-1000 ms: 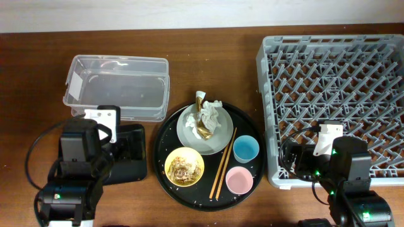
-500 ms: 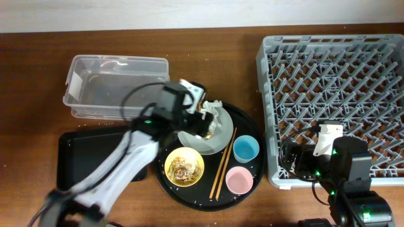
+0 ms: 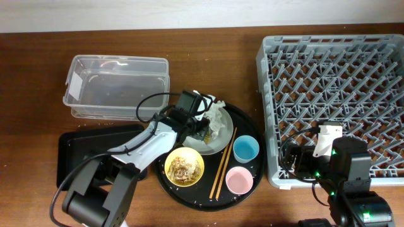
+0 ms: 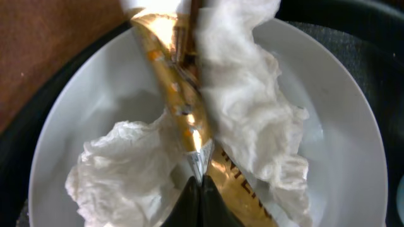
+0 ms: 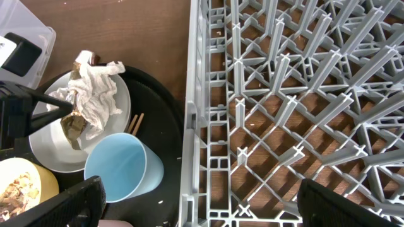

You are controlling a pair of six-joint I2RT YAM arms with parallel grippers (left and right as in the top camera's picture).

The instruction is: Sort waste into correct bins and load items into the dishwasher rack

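The left arm (image 3: 142, 148) is reaching from the near left corner to mid-table. The left gripper (image 4: 199, 192) is pinching the middle of the gold wrapper (image 4: 180, 107), which is lying between tissues (image 4: 252, 120) on the plate (image 4: 82, 107). The bowl (image 3: 184, 167), chopsticks (image 3: 223, 162) and blue cup (image 3: 245, 149) are crowding just beside. The right gripper (image 5: 202, 208) is hanging with fingers spread wide by the rack (image 3: 334, 82) at the right edge.

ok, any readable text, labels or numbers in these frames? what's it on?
Wrapper: dark capital letters near its lower end, cut off and blurred, not readable as a word.
Label on the clear box: too small to read.
Tag on the right arm: white, nothing legible.
No other text shows.
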